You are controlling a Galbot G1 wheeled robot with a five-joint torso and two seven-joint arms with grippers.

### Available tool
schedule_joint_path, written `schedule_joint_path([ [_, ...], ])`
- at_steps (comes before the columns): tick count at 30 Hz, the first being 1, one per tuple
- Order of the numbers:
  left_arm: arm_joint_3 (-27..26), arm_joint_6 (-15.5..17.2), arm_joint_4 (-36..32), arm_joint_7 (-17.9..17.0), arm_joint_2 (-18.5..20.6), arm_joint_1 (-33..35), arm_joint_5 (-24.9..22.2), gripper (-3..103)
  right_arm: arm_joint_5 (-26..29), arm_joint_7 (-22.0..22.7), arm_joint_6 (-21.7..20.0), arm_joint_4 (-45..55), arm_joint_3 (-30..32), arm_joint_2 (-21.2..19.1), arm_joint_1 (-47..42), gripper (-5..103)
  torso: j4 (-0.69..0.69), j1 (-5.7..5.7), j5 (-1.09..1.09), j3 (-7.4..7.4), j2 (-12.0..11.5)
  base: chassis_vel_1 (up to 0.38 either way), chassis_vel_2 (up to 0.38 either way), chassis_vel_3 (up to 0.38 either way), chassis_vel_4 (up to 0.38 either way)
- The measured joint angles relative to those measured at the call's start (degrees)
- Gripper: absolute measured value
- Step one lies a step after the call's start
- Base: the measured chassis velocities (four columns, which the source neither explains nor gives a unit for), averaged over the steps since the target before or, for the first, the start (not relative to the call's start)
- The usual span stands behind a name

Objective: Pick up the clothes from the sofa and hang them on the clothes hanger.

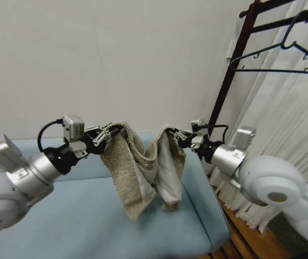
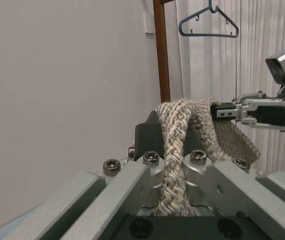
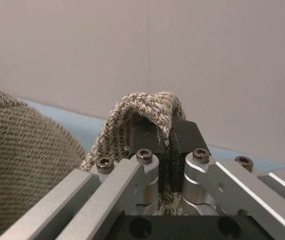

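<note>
Two grips on the knit garment (image 1: 143,170), hanging over the sofa (image 1: 62,216).
I have the left gripper (image 1: 104,135) and right gripper (image 1: 171,133) each clamped tight on its top edge, held fairly close together so the cloth hangs bunched rather than open; the hanger (image 1: 275,60) sits higher, off to the right.

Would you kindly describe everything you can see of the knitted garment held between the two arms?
The garment is a beige, coarse knit with a paler lining showing in its folds. It hangs over the light blue sofa, sagging between two raised edges. The left pincer is shut on one edge, the right pincer on the other.
</note>
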Motion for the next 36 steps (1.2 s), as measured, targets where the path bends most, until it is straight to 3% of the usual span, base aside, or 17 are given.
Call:
schedule_joint_path([
  [3,-4.8,1.7,0.0,-0.7,2.3,-2.0,-5.7,1,11.3,2.3,-1.6,1.4,-0.3,-3.9,8.2,2,0.05,-0.01,-0.02,0.0,0.0,0.0,0.0,0.0,0.0],
  [4,-4.8,1.7,0.0,-0.7,2.3,-2.0,-5.7,1,11.3,2.3,-1.6,1.4,-0.3,-3.9,8.2,2,0.05,-0.01,-0.02,0.0,0.0,0.0,0.0,0.0,0.0],
  [8,-3.8,3.7,0.1,-3.7,4.0,-8.6,-14.0,1,31.1,9.3,-4.3,3.7,0.3,-8.2,19.6,2,-0.01,-0.01,-0.01,0.0,0.0,0.0,0.0,0.0,0.0],
  [9,-3.8,3.7,0.1,-3.7,4.0,-8.6,-14.0,1,31.1,9.3,-4.3,3.7,0.3,-8.2,19.6,2,-0.01,-0.01,-0.01,0.0,0.0,0.0,0.0,0.0,0.0],
  [11,-4.9,5.4,0.2,-8.1,4.4,-9.3,-19.4,1,36.4,10.4,-5.6,4.4,2.0,-10.3,21.1,2,0.0,0.0,-0.01,-0.01,0.0,0.0,0.0,0.0,0.0],
  [14,-6.1,7.8,0.3,-18.5,3.4,-8.1,-29.7,1,41.3,13.0,-7.1,5.6,3.6,-13.1,20.6,2,0.0,-0.01,0.0,-0.01,0.0,0.0,0.0,0.0,0.0],
  [15,-6.1,7.8,0.3,-18.5,3.4,-8.1,-29.7,1,41.3,13.0,-7.1,5.6,3.6,-13.1,20.6,2,0.0,-0.01,0.0,-0.01,0.0,0.0,0.0,0.0,0.0],
  [17,-4.7,8.5,0.3,-25.3,1.1,-5.6,-34.0,1,44.3,18.5,-7.5,5.7,3.6,-12.0,19.8,2,0.0,-0.01,-0.02,-0.01,0.0,0.0,0.0,0.0,0.0],
  [19,-3.6,8.9,0.4,-29.5,-1.4,-2.4,-35.6,1,44.3,21.8,-7.6,5.7,3.1,-9.7,17.7,2,0.02,0.0,-0.02,0.01,0.0,0.0,0.0,0.0,0.0],
  [21,-3.5,9.0,0.4,-29.7,-2.4,-0.8,-35.3,1,43.1,22.2,-7.5,5.7,2.6,-8.6,16.6,2,0.03,0.01,-0.02,0.02,0.0,0.0,0.0,0.0,0.0],
  [26,-2.4,8.5,0.5,-26.4,-3.8,0.9,-29.5,1,34.7,18.7,-6.6,4.6,0.7,-4.9,13.7,2,0.04,0.01,-0.03,0.01,0.0,0.0,0.0,0.0,0.0],
  [29,-0.1,7.9,1.1,-17.9,-3.2,-0.3,-20.5,1,25.8,14.8,-6.5,1.9,-0.9,-1.3,11.4,2,-0.01,0.0,0.0,0.0,0.0,0.0,0.0,0.0,0.0],
  [30,-0.1,7.9,1.1,-17.9,-3.2,-0.3,-20.5,1,25.8,14.8,-6.5,1.9,-0.9,-1.3,11.4,2,-0.01,0.0,0.0,0.0,0.0,0.0,0.0,0.0,0.0],
  [34,1.8,6.6,9.1,-2.5,0.1,-1.1,-7.1,1,12.4,6.4,-7.2,-5.1,-5.8,6.0,10.0,2,0.01,0.0,-0.01,0.0,0.0,0.0,0.0,0.0,0.0],
  [35,2.4,5.8,11.8,-0.2,1.0,-1.2,-3.8,1,9.9,5.2,-7.2,-7.2,-7.9,7.8,10.6,2,-0.01,0.0,-0.02,0.01,0.0,0.0,0.0,0.0,0.0],
  [36,2.4,5.8,11.8,-0.2,1.0,-1.2,-3.8,1,9.9,5.2,-7.2,-7.2,-7.9,7.8,10.6,2,-0.01,0.0,-0.02,0.01,0.0,0.0,0.0,0.0,0.0],
])
